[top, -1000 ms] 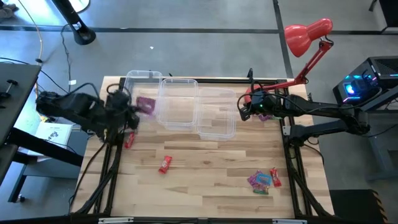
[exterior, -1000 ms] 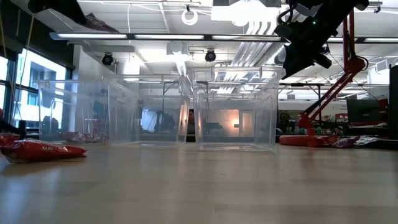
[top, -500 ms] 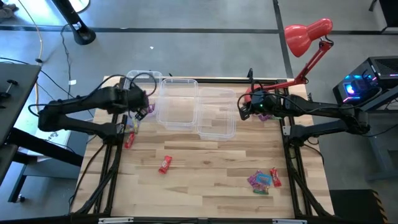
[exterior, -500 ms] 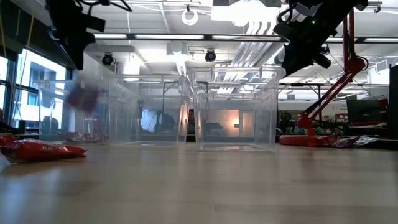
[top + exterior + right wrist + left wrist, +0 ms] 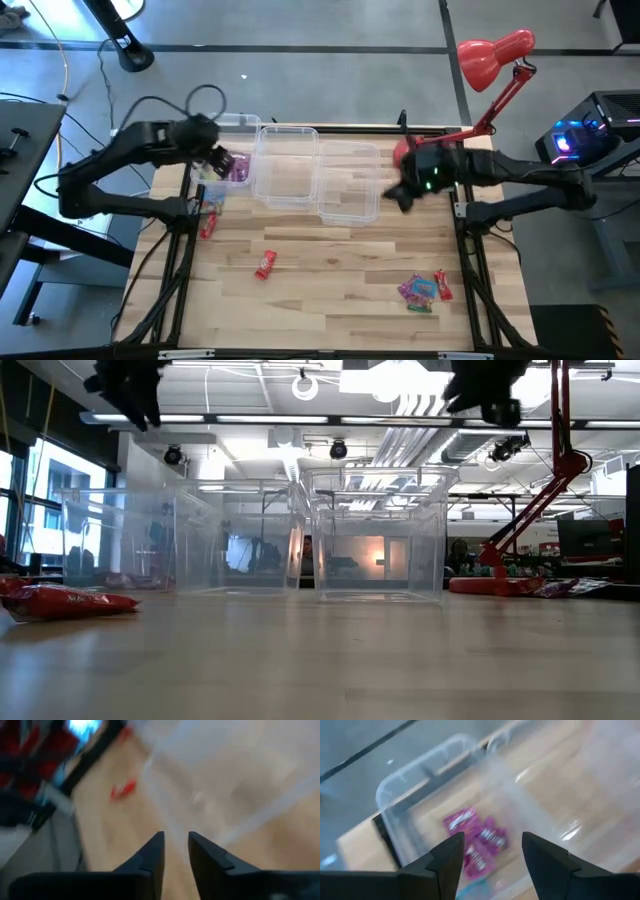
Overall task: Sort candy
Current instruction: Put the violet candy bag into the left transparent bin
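**Sorting station, candy partly binned**

Over the far-left bin (image 5: 228,150) hangs the left gripper (image 5: 222,163), its jaws spread wide with nothing between them. Left wrist view shows two dark fingers (image 5: 445,862) apart, looking down at magenta-pink packets (image 5: 477,842) lying on the floor of that clear bin. High view puts the same pink packets at the bin's near side, just beside the gripper.

Right gripper (image 5: 405,193) sits at the right edge of the rightmost bin (image 5: 350,180), blurred in the high view. Right wrist view shows its fingers (image 5: 150,857) close together with a narrow gap, holding nothing.

Three clear bins stand in a row along the far side of the wooden counter (image 5: 330,265); middle bin (image 5: 285,165) between the other two.

Loose candy on the counter:
- one red piece (image 5: 208,226) at the left edge, near the left arm's frame
- one red piece (image 5: 265,264) left of centre, well apart from the bins
- a small cluster near the right front: pink and blue-green packets (image 5: 417,291) touching, a red piece (image 5: 442,286) just beside them

Low view: red packet (image 5: 65,601) lies flat at far left. Red desk lamp (image 5: 495,55) standing at the far right corner.
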You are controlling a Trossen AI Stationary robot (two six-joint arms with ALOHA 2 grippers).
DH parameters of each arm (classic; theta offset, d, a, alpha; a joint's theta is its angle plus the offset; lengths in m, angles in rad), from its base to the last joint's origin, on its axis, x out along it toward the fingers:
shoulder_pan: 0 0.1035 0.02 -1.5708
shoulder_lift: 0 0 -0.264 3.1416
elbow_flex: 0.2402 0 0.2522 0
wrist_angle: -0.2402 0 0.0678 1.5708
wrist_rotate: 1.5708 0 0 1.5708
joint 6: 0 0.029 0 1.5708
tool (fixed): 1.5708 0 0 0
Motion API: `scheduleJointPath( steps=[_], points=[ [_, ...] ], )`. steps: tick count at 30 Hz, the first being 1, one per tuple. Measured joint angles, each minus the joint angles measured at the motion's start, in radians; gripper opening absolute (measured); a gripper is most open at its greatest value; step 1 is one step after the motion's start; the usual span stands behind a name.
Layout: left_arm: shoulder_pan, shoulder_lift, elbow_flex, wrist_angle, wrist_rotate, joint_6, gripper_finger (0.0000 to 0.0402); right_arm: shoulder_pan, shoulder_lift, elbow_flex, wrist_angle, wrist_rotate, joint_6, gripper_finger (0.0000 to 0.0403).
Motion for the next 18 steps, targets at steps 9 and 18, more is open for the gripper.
scheduleJointPath(
  steps=[9, 18],
  points=[
    [-0.052, -0.137, 0.004, 0.145, -0.004, -0.112, 0.0196, 0.408, 0.046, 0.000, -0.298, -0.034, 0.295, 0.0141],
    [-0.056, -0.121, 0.004, 0.234, 0.019, -0.112, 0.0196, 0.572, 0.154, -0.213, -0.220, -0.160, 0.627, 0.0145]
  ],
)
